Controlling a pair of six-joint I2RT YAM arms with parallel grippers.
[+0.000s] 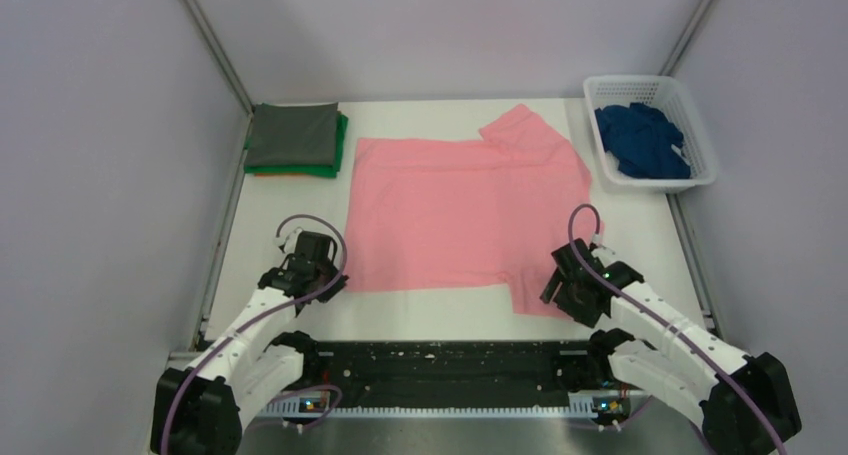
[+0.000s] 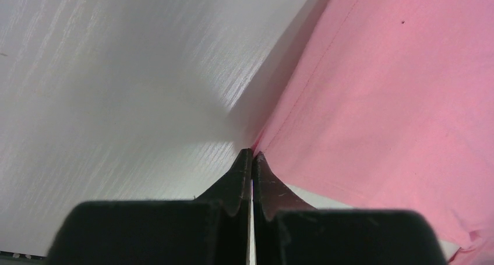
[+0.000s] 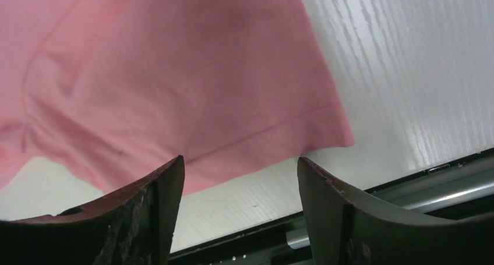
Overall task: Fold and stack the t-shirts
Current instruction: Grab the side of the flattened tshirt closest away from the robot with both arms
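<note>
From above, the pink shirt point(image 1: 450, 215) lies spread flat in the middle of the worktop point(image 1: 430, 315). That suits a first fold, since both near corners are within reach of the arms. The left tool point(image 1: 333, 281) sits at the shirt's near left corner and the right tool point(image 1: 558, 293) at the near sleeve point(image 1: 527, 297), so the pair look set to lift the near edge together. At the far left a folded pile waits — grey shirt point(image 1: 292, 133) on top, green shirt point(image 1: 341, 147) beneath, a sliver of orange shirt point(image 1: 268, 174) at the bottom. That is likely where the pink one is to end up. A blue shirt point(image 1: 640, 140) lies crumpled in the basket point(image 1: 650, 80) at the far right, not yet folded. In the left wrist view the left tool is clenched, its tips meeting right at the shirt's hem. The cloth rises off the worktop there and casts a shadow, so I judge the edge is pinched. In the right wrist view the right tool stands released, one finger point(image 3: 157, 207) on each side of the sleeve's hem — nothing is held, and it seems placed low to close on that hem.
</note>
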